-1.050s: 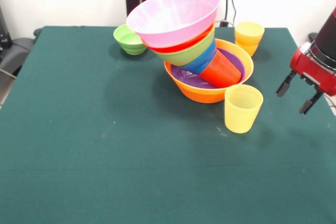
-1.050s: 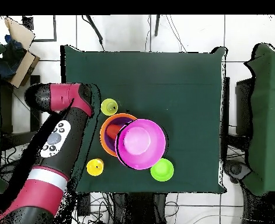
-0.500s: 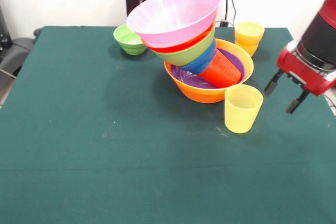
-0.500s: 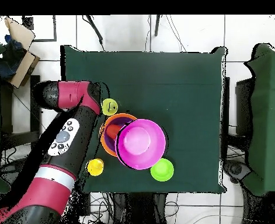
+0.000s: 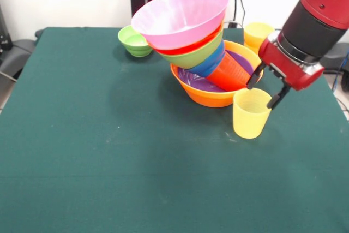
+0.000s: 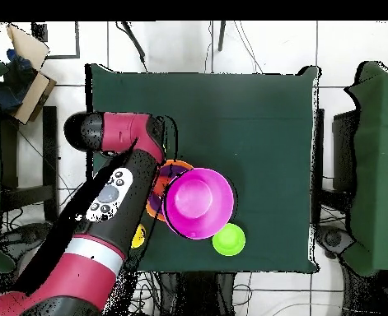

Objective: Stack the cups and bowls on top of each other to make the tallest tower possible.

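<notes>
The pincer (image 5: 264, 88), jaws apart and empty, has swung in from the right and now hangs just above the near pale yellow cup (image 5: 251, 112), which stands on the tabletop (image 5: 109, 151) just beside the leaning tower (image 5: 202, 47). A grasp looks imminent.

The red and black robot arm (image 5: 319, 12) reaches down at a slant, its black wrist section ending in a red housing. Below that housing the gripper (image 5: 265, 89) hangs with its two thin black fingers (image 5: 253, 76) spread apart, empty, pointing down and tilted. From overhead the arm (image 6: 114, 189) runs diagonally and hides the gripper beneath it.
</notes>
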Robot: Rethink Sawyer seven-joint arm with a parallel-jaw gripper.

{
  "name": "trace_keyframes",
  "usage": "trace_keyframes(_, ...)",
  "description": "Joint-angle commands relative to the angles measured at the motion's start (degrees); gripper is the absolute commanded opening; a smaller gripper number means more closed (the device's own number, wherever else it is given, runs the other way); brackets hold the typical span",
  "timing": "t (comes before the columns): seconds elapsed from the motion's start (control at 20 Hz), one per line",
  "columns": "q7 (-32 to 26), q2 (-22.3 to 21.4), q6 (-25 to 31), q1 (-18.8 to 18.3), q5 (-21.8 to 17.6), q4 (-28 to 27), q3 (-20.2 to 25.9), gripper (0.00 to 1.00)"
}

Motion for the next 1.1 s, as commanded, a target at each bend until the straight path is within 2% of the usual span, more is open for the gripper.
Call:
trace_keyframes(0.05,-3.2,-0.6,-4.2,-0.7,-3.8,5.9,10.0,1.00)
trace_keyframes(0.55,-0.5,-0.4,-13.8,-0.4,-2.8,9.1,13.9,1.00)
trace_keyframes(0.85,1.7,1.1,-17.4,1.3,-4.5,9.2,12.0,1.00)
trace_keyframes(0.95,0.9,1.0,-19.4,1.0,-4.5,10.4,12.9,1.00)
trace_keyframes(1.1,1.0,0.9,-18.0,1.3,-4.2,11.1,13.0,1.00)
